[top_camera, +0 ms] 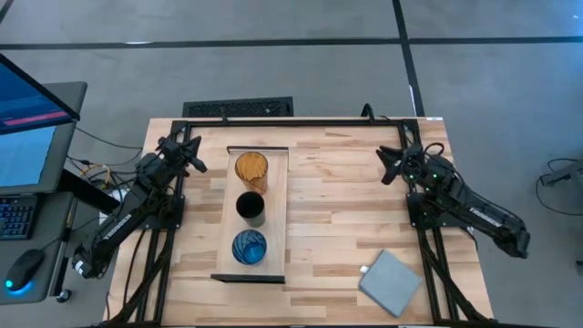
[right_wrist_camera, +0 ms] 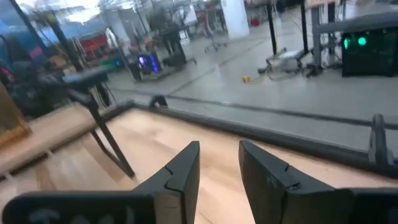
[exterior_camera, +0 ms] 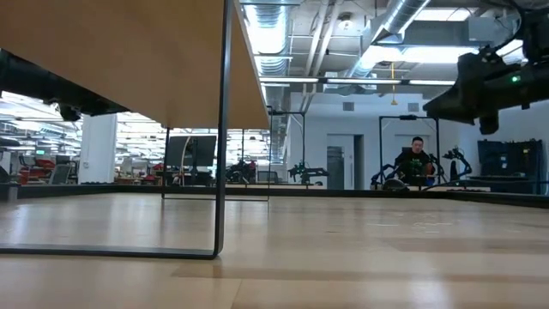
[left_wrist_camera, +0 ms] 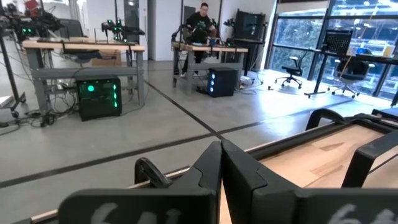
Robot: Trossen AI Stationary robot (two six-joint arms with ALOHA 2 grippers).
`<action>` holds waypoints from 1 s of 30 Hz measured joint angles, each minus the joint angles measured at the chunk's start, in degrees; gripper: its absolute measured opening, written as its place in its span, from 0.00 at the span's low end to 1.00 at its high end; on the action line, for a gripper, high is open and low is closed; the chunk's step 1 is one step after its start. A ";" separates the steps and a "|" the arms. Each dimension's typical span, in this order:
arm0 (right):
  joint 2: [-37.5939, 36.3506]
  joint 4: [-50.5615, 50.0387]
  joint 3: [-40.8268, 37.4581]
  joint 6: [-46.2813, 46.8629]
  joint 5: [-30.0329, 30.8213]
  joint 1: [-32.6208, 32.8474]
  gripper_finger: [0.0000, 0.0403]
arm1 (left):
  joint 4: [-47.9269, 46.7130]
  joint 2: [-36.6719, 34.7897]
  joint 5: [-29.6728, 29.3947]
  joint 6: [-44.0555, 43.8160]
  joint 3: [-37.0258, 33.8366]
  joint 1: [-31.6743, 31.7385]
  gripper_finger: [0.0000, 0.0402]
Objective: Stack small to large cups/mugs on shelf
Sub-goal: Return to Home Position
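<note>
The room is a wide workshop with a grey concrete floor (top_camera: 364, 73) crossed by dark lines. In the low view, silver ducts (exterior_camera: 412, 17) run under the ceiling. Other benches stand far back, and a person (left_wrist_camera: 202, 15) sits at one of them. A monitor (top_camera: 27, 118), a keyboard (top_camera: 14, 219) and a mouse (top_camera: 25, 267) sit off the table's left side.

The slatted wooden tabletop (top_camera: 337, 191) fills the middle of the high view. The shelf (top_camera: 276, 210), a paler board on a dark frame, stands lengthwise on its left half. From table height the board is seen from below, carried on a thin dark leg (exterior_camera: 225, 129).

Three cups stand in a row on the shelf, apart from one another. The amber cup (top_camera: 251, 169) is at the end toward the table's far edge, the black cup (top_camera: 250, 207) is in the middle, and the blue cup (top_camera: 250, 247) is at the near end. A flat grey pad (top_camera: 391, 281) lies on the near right corner of the table.

The left gripper (top_camera: 194, 157) hangs beside the shelf's far end, clear of it, with its fingers (left_wrist_camera: 205, 174) pressed together on nothing. The right gripper (top_camera: 390, 164) hangs over the table's far right part, well apart from the shelf. Its fingers (right_wrist_camera: 183, 168) are parted and empty.
</note>
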 joint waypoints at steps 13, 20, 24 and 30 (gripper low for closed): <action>0.23 -0.52 -0.24 -1.11 -0.24 0.35 0.33 | -0.07 0.37 0.33 1.71 -0.02 0.00 0.00; 0.24 -0.67 -0.26 1.55 -2.25 0.34 0.33 | -0.05 0.37 0.31 1.84 -0.02 0.00 0.00; 0.26 -0.67 -0.26 1.55 -2.25 0.33 0.33 | 0.14 0.46 0.28 0.98 -0.04 -0.02 0.00; 0.26 -0.68 -0.28 1.53 -2.25 0.33 0.33 | 0.26 0.48 0.15 0.79 -0.07 -0.02 0.00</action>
